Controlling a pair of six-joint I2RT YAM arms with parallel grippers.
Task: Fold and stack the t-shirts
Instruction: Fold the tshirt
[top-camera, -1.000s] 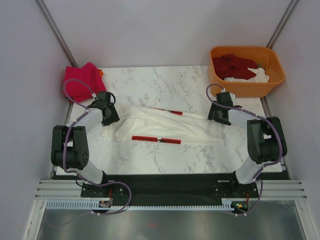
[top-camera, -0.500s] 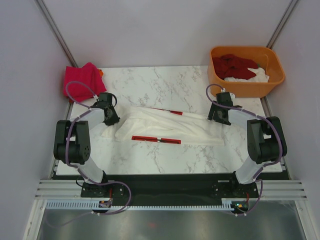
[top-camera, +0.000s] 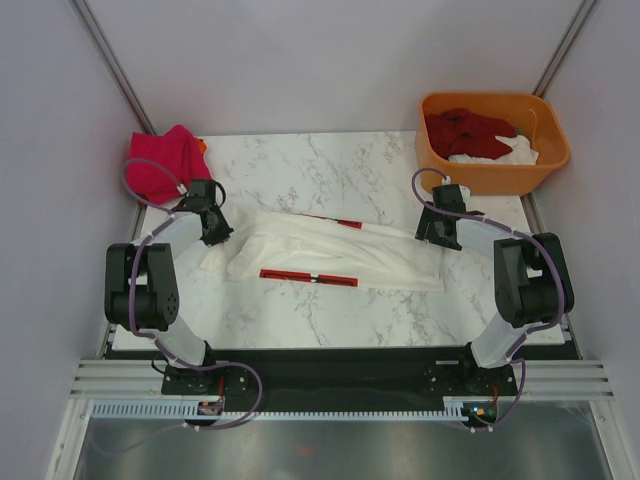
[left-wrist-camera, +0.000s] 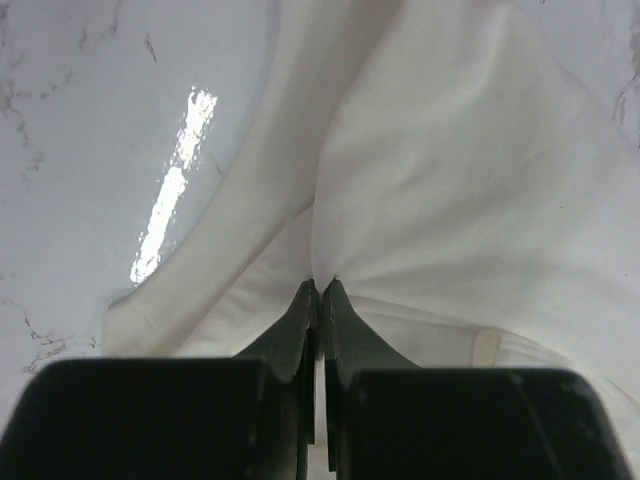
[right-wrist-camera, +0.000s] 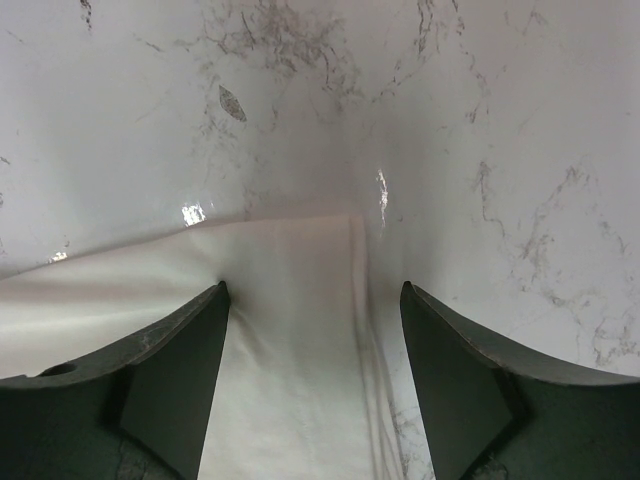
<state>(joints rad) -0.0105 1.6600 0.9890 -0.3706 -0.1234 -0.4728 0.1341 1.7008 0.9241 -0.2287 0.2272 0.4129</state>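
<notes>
A large white t-shirt (top-camera: 340, 250) with red printed marks (top-camera: 308, 276) lies stretched across the middle of the marble table. My left gripper (top-camera: 218, 235) is shut on a fold of its left end; the pinched white cloth (left-wrist-camera: 420, 200) bunches at the fingertips. My right gripper (top-camera: 437, 236) is open over the shirt's right end, with the hem corner (right-wrist-camera: 300, 330) lying between its fingers (right-wrist-camera: 180, 350). A bright pink-red t-shirt (top-camera: 165, 160) lies bunched at the far left corner. A dark red t-shirt (top-camera: 470, 130) and a white one (top-camera: 500, 155) lie in the tub.
The orange plastic tub (top-camera: 490, 175) stands at the back right, just beyond the right gripper. Bare marble table (top-camera: 330, 170) shows behind the shirt and in front of it. Grey walls close in on both sides.
My left gripper has moved back and a little left with the cloth, drawing the shirt's left end with it. The right gripper has stayed in place.
</notes>
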